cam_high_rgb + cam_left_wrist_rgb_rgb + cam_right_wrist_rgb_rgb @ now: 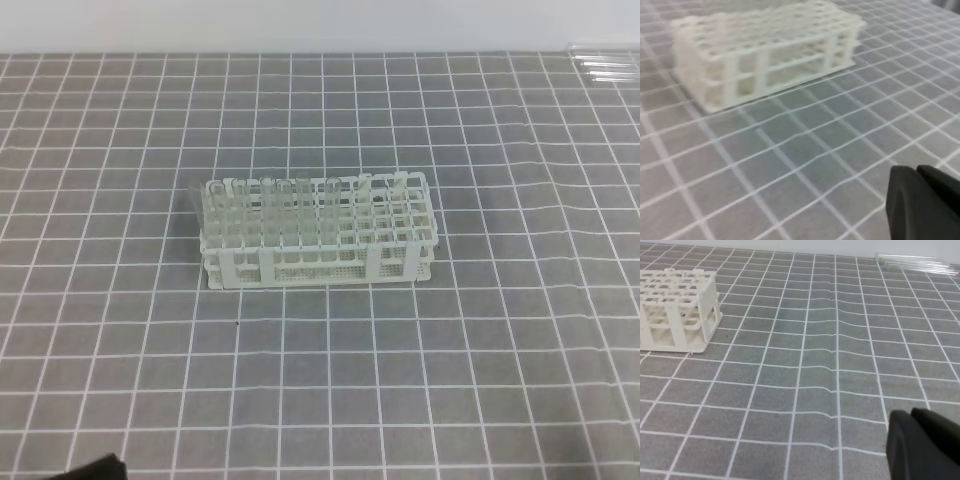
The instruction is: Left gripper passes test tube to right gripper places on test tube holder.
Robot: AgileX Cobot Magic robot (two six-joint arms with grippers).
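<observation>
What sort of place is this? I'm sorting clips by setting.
Probably a lab-style test bench: a white test tube holder with tubes standing in it, spare test tubes lying at the far right, all on a grey gridded mat.

Even, diffuse overhead light, fairly bright; shadows faint, only a thin one under the test tube holder (320,230). No harsh glare on the table (120,380). High view sharp but washed out at the far edge. Left wrist view soft throughout, holder blurred. Right wrist view's grid lines kink mid-frame.
</observation>
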